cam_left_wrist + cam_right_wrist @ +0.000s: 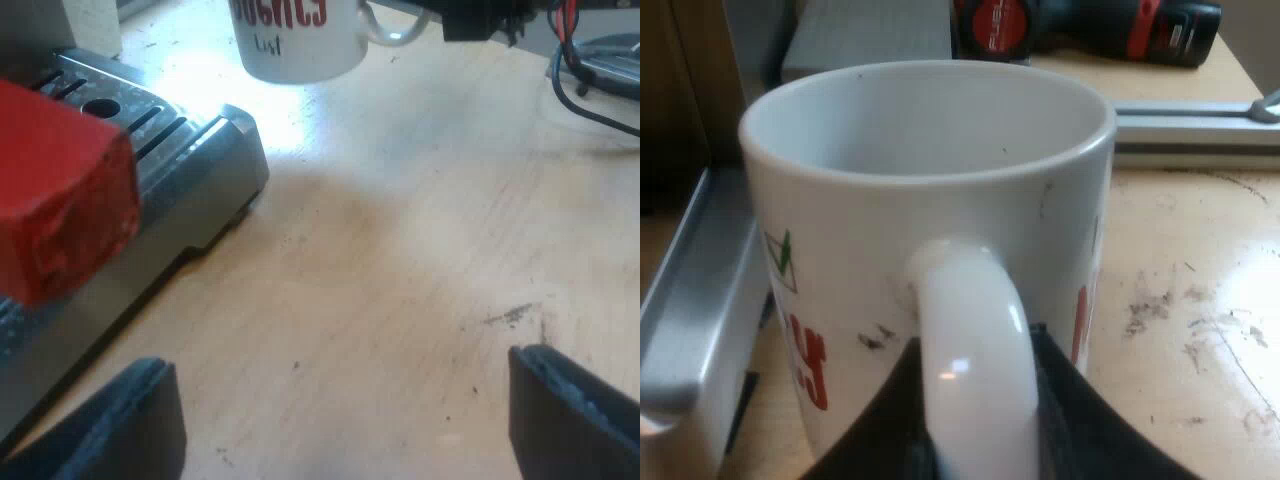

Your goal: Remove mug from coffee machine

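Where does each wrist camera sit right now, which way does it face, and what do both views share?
Left wrist view: on the left arm, low over the wooden table, facing past the holder handle's red end and the machine's drip tray toward the mug; own left gripper open.
Right wrist view: on the right arm, close behind the mug's handle, facing the empty mug; own right gripper shut on that handle.
Shared: mug, table, drip tray.

Ahead of my left gripper [340,430] I see bare tabletop [400,260], open as far as the mug [300,45]. The machine's drip tray [190,170] and the red handle end [60,200] crowd one side; the other is bare. Beyond the mug a metal rail [1195,125] lies across.
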